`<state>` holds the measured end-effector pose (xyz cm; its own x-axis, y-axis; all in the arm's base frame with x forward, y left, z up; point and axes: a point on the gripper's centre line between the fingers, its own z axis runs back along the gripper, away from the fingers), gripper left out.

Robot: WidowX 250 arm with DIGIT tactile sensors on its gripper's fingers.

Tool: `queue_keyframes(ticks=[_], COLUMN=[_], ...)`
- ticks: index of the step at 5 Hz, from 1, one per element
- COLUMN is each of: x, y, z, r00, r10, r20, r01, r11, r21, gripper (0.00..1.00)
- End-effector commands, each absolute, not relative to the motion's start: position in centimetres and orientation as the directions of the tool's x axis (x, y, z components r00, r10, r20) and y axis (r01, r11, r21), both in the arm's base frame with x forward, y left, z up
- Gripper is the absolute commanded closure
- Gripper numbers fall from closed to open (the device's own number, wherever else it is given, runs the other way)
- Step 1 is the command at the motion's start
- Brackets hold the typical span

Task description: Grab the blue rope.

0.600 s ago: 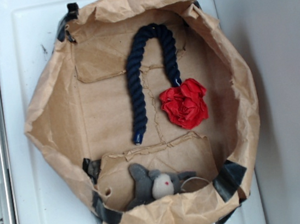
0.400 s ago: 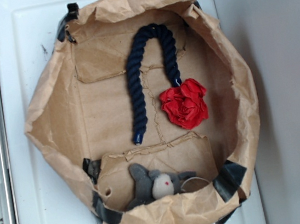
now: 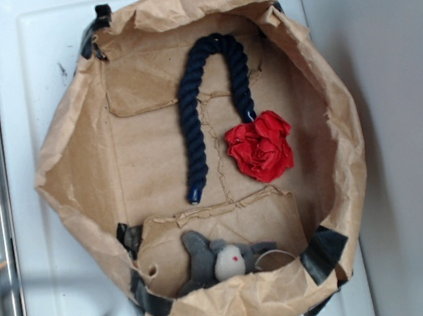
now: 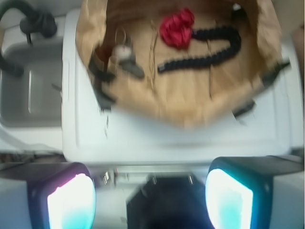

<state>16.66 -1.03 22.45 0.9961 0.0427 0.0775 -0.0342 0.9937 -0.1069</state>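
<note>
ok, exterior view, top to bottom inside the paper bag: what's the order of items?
blue rope (its arch is nearest the top) → red cloth flower beside the rope's right end → grey stuffed toy at the bottom edge. All lie inside the brown paper bag.

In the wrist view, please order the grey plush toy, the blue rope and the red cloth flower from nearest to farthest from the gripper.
All three lie inside the paper bag, ahead of the open gripper.
1. Grey plush toy, on the left.
2. Blue rope, right of centre; its near end comes closest.
3. Red cloth flower, farthest back, centre.
Toy and rope end are nearly level, so that order is uncertain.
</note>
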Motion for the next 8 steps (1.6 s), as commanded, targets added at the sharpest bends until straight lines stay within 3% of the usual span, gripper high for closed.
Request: queue_keyframes(ticks=[1,2,4,5,6,8], x=[21.6,21.6,27.8,28.7,26.2,26.2], y=[1.3,1.3,3.7,3.4,1.2,1.2], z=[25.8,25.8,15.8,10.7,6.3,6.3], r00=[0.985,0.985,0.917,0.891,0.918,0.918], r10=[0.0,0.0,0.349,0.424,0.373,0.373], r20=[0.175,0.175,0.191,0.161,0.132,0.132], r01=[0.024,0.024,-0.329,-0.407,-0.363,-0.363], r11=[0.99,0.99,0.935,0.904,0.927,0.927], r21=[-0.138,-0.138,-0.128,-0.13,-0.095,-0.095], gripper=[0.0,0.0,0.0,0.0,0.0,0.0])
